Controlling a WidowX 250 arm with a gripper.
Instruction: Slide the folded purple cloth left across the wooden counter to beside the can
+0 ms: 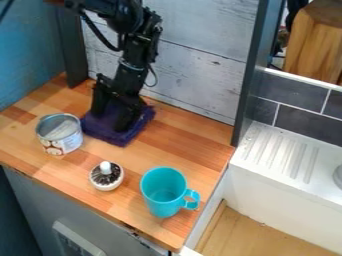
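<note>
The black gripper (111,120) points down over a folded purple cloth (107,131) near the back wall. Its two fingers stand apart, with purple fabric visible between them, and their tips are at the cloth; whether they press on it I cannot tell. Just left of the cloth is an open metal can (61,144) with a printed label. In front of the cloth sits a small white pot with a dark, ridged top and a white knob (106,177). A turquoise mug (163,194) stands upright near the counter's front right, its handle facing right.
The wooden counter (177,145) ends at a front edge and a right edge. A dark upright post (252,75) rises at its back right corner. Beyond it are a white ridged drainboard (284,152) and grey tiles (300,120). A whitewashed plank wall (200,60) stands behind.
</note>
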